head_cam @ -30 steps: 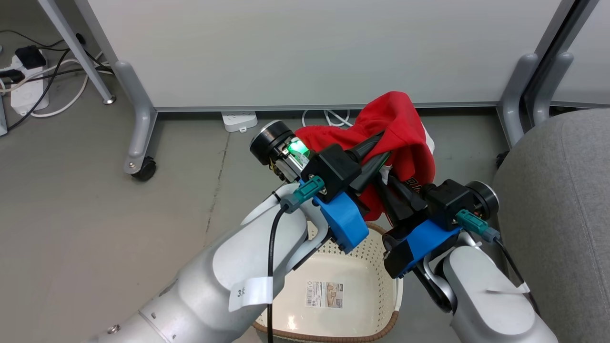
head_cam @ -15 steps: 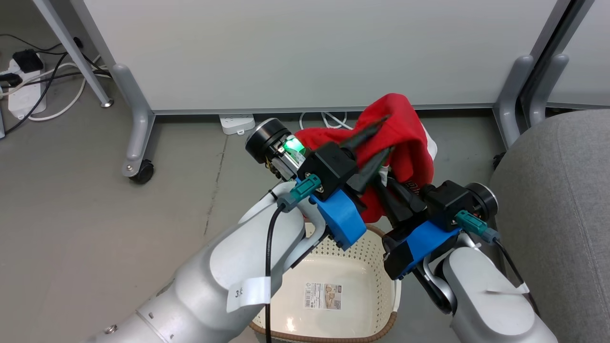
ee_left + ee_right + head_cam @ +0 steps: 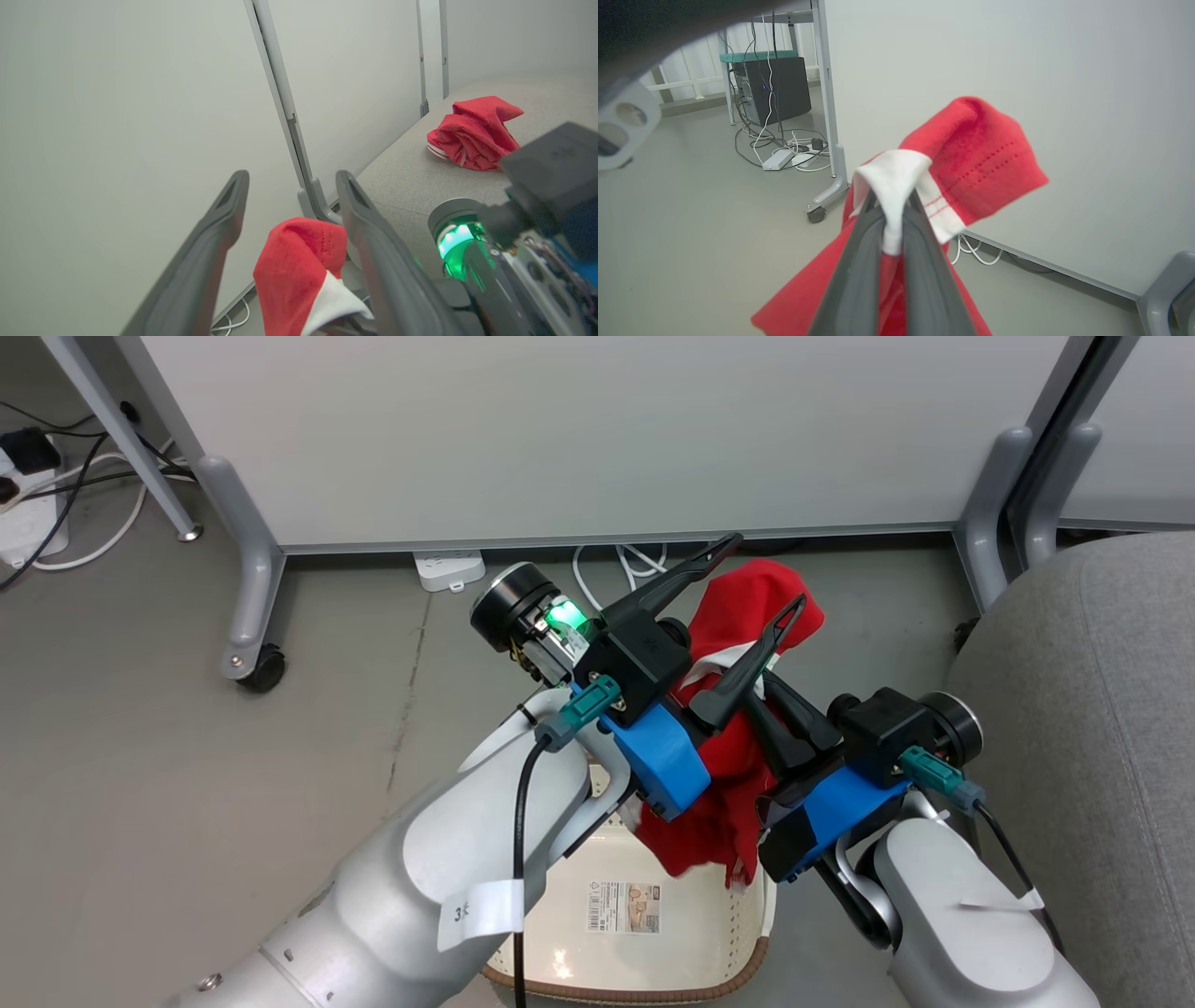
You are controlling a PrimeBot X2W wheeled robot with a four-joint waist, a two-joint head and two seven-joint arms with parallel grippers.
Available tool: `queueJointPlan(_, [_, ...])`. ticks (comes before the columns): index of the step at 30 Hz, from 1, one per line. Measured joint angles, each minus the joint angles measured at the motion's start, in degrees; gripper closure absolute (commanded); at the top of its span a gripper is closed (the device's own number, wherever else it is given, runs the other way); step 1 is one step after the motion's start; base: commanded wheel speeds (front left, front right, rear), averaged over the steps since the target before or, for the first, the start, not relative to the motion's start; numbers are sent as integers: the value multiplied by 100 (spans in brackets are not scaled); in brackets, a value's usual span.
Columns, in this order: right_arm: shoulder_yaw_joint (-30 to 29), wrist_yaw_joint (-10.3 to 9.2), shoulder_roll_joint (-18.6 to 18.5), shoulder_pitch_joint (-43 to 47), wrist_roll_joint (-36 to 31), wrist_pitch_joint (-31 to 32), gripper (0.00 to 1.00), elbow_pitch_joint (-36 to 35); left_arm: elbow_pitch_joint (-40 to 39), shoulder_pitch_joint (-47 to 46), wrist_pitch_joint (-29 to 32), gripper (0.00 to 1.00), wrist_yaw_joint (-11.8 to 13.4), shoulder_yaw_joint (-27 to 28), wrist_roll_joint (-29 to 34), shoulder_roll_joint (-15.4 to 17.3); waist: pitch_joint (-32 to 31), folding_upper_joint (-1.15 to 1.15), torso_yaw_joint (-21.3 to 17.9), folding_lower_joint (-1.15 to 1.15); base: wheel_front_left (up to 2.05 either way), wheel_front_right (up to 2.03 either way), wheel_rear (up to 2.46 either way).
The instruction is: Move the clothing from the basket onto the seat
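The basket [image 3: 635, 994] sits on the floor [image 3: 187, 756] in the near middle, with the seat [image 3: 1102, 709] just to its right. Above the basket's far right part, one garment [image 3: 747, 607] hangs from the jaws of the right gripper [image 3: 893, 210]. The left gripper [image 3: 767, 569], jaws apart, is at its far end. A second garment [image 3: 472, 135] lies on the seat. A partition [image 3: 607, 429] stands behind, with a power strip [image 3: 448, 569] at its foot.

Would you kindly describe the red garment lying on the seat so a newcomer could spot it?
Find the large light grey seat. On its top lies a crumpled red garment with white-striped trim. Unlike the other red garment, pinched in the right gripper, it rests free of any gripper.
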Motion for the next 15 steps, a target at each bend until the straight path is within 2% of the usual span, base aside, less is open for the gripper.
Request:
queueJointPlan(7, [-114,0,-29,-1,-1,0,100,-48,-23,8,-1,0,4,18,37,21,114,0,-163,0,0,0,0])
queueJointPlan(15, [-525,0,-78,-2,-14,1,100,-177,-56,8,-1,0,2,3,83,57,311,0,-484,0,0,0,0])
